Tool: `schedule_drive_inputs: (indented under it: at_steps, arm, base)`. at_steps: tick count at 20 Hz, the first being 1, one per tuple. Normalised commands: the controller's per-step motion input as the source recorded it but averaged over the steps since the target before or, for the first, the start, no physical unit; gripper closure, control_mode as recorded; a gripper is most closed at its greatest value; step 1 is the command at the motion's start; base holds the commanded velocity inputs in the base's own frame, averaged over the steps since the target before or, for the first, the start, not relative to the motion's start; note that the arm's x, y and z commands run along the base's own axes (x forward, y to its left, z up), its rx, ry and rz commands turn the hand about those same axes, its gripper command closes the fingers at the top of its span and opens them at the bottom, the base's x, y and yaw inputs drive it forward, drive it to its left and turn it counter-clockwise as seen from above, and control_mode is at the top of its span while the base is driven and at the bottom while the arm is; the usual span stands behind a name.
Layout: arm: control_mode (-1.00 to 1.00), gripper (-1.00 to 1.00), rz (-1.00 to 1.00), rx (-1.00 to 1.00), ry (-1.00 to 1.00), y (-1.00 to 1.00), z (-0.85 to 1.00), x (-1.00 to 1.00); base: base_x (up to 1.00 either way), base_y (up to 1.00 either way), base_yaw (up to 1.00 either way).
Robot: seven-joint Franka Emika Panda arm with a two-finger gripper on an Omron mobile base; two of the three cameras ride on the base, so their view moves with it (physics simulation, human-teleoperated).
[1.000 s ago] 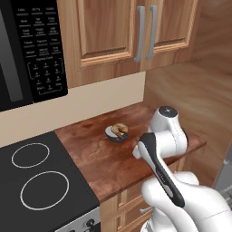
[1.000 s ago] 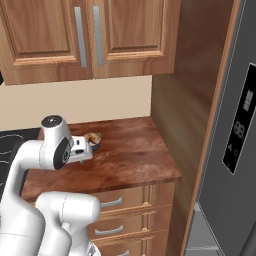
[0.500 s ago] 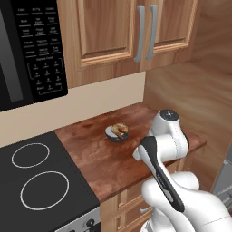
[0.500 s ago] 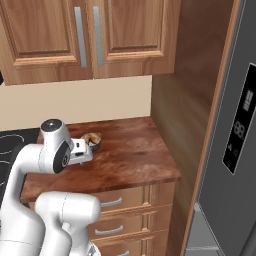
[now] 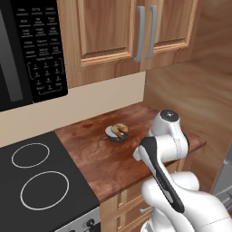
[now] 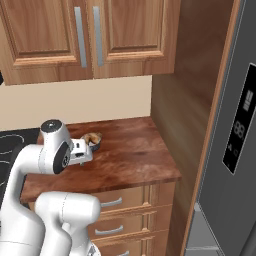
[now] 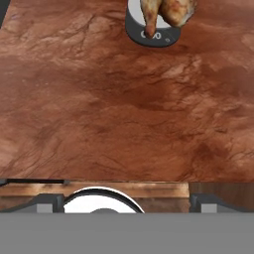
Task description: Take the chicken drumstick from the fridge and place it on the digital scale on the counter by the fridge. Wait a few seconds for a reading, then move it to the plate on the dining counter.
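At the right edge of the right base view the fridge [image 6: 227, 150] stands tall and grey, door shut, a dark display panel on its front. A wooden side panel [image 6: 187, 90] separates it from the counter [image 5: 95, 149], a narrow reddish-brown wood top over light wooden drawers [image 6: 117, 202]. Wooden wall cabinets [image 5: 113, 31] with grey bar handles hang above it. To the left of the counter lies a black cooktop [image 5: 36, 181] with white ring markings, and a black microwave [image 5: 27, 50] hangs above that.

The white arm rises in front of the counter and folds back on itself, its elbow joint high over the counter's front part and the forearm angled down toward the base. The wrist is pulled back near the counter's front edge, the hand pointing down toward the wood. The gripper [image 7: 126, 201] is empty, its two dark fingertips set wide apart at the bottom corners of the hand view, over the front edge and touching nothing.

The digital scale [image 5: 116, 135], a pale disc on a dark base, sits toward the back of the counter, well apart from the gripper. The chicken drumstick [image 5: 119, 129] lies on top of it, golden-brown, its narrow end reaching over the scale's front [image 7: 151, 34].
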Motion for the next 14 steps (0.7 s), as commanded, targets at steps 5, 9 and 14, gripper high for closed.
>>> schedule_drive_inputs:
  at_steps: [5,9,14]
  arm:
    - [-1.0,-1.0,0.0,0.0,0.0,0.0,0.0,0.0]
    - [-1.0,-1.0,0.0,0.0,0.0,0.0,0.0,0.0]
    - [-1.0,-1.0,0.0,0.0,0.0,0.0,0.0,0.0]
  base:
    - [0.0,0.0,0.0]
    - [0.0,0.0,0.0]
    - [0.0,0.0,0.0]
